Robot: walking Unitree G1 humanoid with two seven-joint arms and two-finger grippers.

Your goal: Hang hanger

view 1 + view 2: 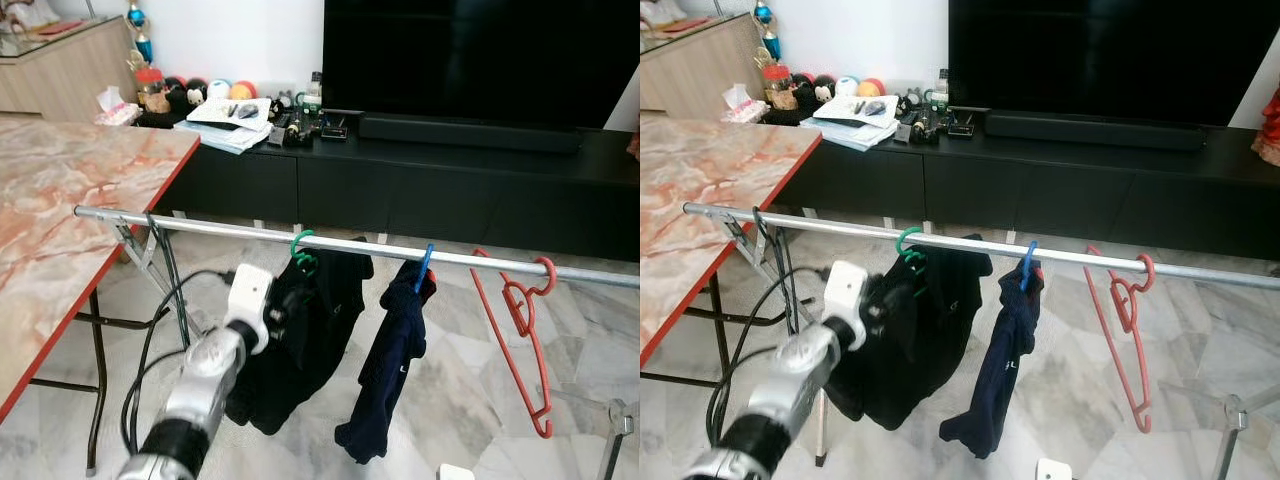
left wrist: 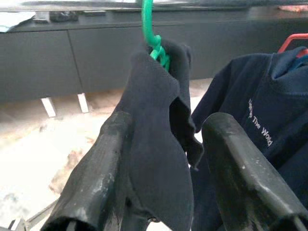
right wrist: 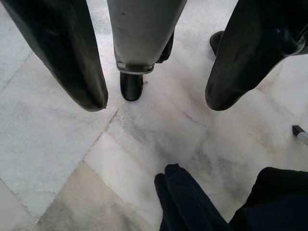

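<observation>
Green hanger (image 1: 302, 252) hooks the rail (image 1: 220, 229), draped in black cloth (image 1: 300, 340).

Green hanger (image 1: 301, 249), apparently black garment (image 1: 310, 330)

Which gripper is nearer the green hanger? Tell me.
Left. The left gripper straddles the black garment under the green hanger; the right gripper hangs over the floor.

Left end effector (image 2: 163, 183) raised, fingers apart
</observation>
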